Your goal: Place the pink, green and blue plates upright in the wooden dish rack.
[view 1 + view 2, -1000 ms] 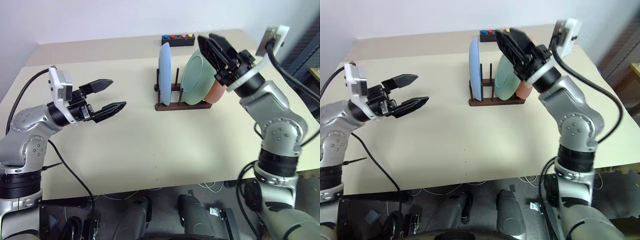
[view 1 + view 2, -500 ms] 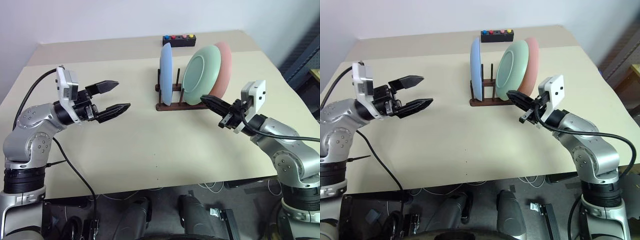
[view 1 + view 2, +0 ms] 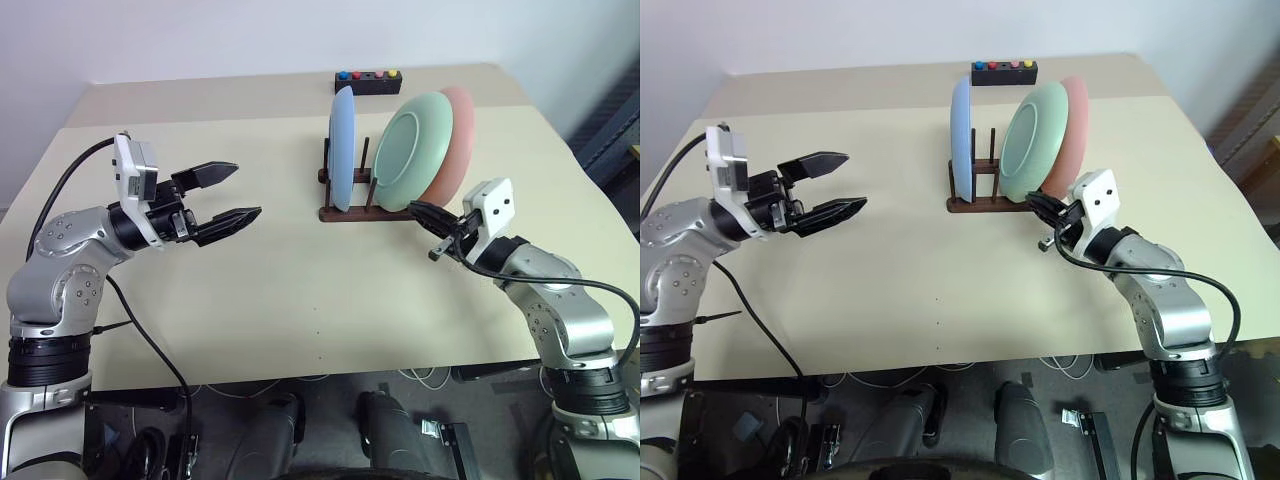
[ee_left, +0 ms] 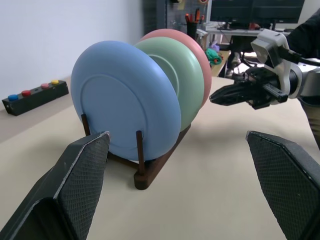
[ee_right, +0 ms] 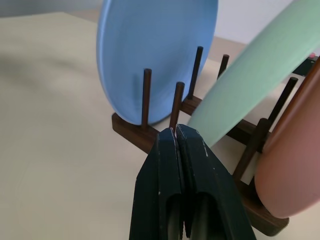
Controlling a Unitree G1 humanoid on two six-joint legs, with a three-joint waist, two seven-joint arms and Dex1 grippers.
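Observation:
The wooden dish rack (image 3: 350,212) stands at the table's far middle with all three plates in it. The blue plate (image 3: 342,148) is upright at the rack's left end. The green plate (image 3: 420,150) leans to the right, and the pink plate (image 3: 458,140) leans the same way just behind it at the right end. My right gripper (image 3: 415,209) is shut and empty, low over the table with its tip just off the rack's right front end, near the green plate's lower edge (image 5: 235,95). My left gripper (image 3: 248,190) hangs open and empty well left of the rack.
A small black box with coloured buttons (image 3: 367,81) lies at the table's far edge behind the rack. The beige table (image 3: 290,290) stretches bare between the two arms down to its near edge.
My right gripper has come down from the top of the pink plate to table level beside the rack and has shut, leaving the plate in the rack. The left arm has kept still.

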